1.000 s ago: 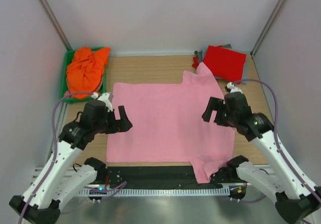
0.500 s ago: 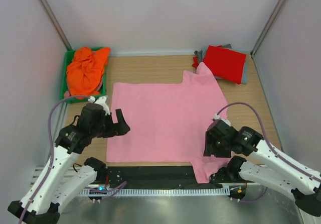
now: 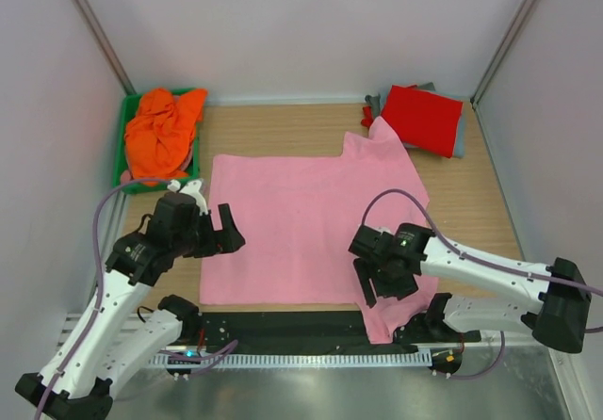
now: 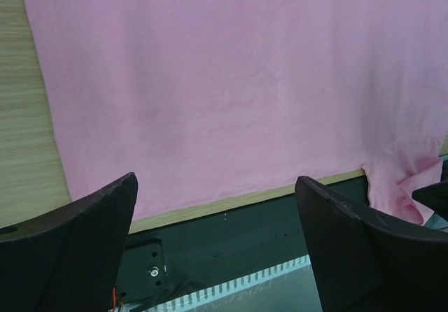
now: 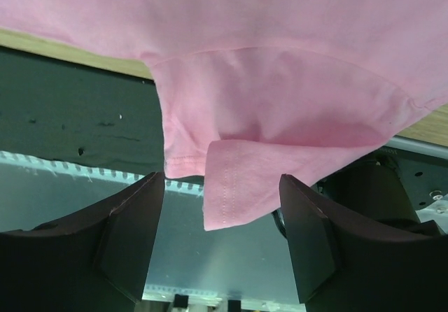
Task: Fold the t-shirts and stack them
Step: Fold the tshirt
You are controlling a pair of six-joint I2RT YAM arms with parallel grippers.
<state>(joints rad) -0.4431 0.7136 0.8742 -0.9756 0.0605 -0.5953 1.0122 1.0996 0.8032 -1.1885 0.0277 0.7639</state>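
Light pink cloth t-shirt (image 3: pixel 311 227) spread flat mid-frame on the wooden tabletop (image 3: pixel 283 123), both hands open and holding nothing.

One pink sleeve points toward the upper right, near a folded red t-shirt (image 3: pixel 422 117) lying on a grey one (image 3: pixel 460 143). The other sleeve droops over the black strip (image 3: pixel 283 324) along the tabletop's lower edge. The right hand (image 3: pixel 380 288) hangs above that lower sleeve, and in the right wrist view the sleeve's hem lies between its spread fingers (image 5: pixel 133 235) without being gripped. The left hand (image 3: pixel 222 235) hovers wide open at the shirt's left edge. A crumpled bright orange t-shirt (image 3: pixel 162 133) sits in a green tray (image 3: pixel 120 152) at the upper left.
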